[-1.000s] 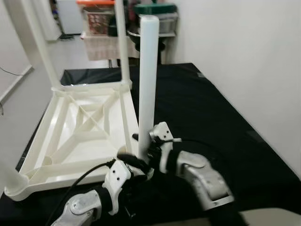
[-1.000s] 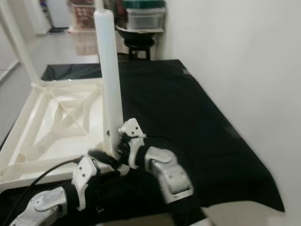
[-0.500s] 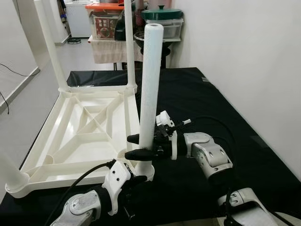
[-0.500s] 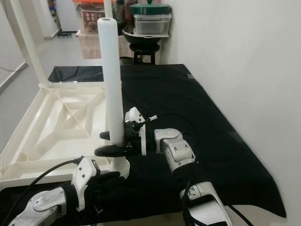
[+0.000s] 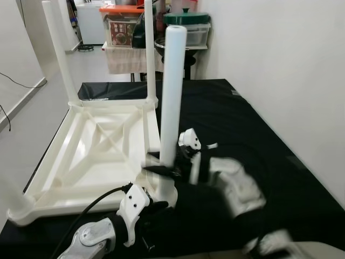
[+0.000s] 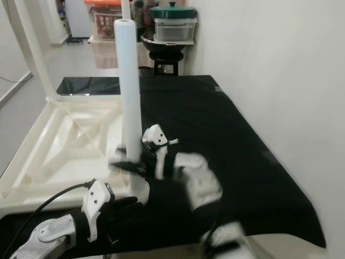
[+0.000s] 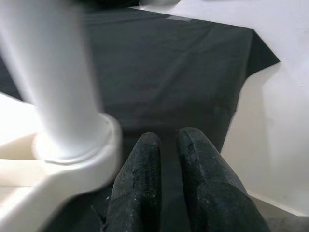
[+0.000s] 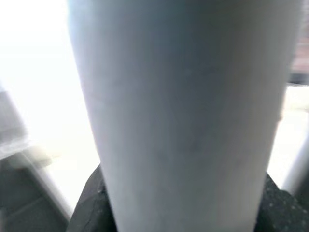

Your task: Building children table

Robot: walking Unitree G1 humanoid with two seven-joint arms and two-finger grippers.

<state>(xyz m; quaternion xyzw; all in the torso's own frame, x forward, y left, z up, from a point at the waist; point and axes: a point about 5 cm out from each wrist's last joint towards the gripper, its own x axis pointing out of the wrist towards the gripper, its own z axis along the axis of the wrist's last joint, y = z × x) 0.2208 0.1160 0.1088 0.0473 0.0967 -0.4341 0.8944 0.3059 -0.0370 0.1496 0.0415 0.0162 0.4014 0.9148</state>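
**A:** Left eye view has the upturned white tabletop [image 5: 91, 156] lying on the black cloth [image 5: 259, 135], underside up; the near right leg [image 5: 171, 102] stands upright in its corner socket [image 7: 77, 154], right at the near edge of the cloth.

**B:** And the right gripper [image 5: 159, 164]?

**A:** Blurred, but its black fingers [image 8: 277, 203] sit either side of that leg, low down near the socket; from the wrist camera the white tube fills the gap between them, so the jaws are clamped on the leg.

**B:** Left gripper [image 7: 166, 159]?

**A:** Low and near, just beside the socket on the cloth; fingers nearly closed, holding nothing, not touching the socket.

**B:** Other legs?

**A:** Two more white legs [image 5: 60, 56] upright at the far corners; a fourth [image 5: 9, 197] at the near left corner.

**B:** Beyond the table?

**A:** White wall [image 5: 285, 65] along the right; far off, a stool carrying a clear box and a green-lidded pot [image 5: 186, 19], and left of it a box with an orange lid [image 5: 123, 8] on a separate stand.
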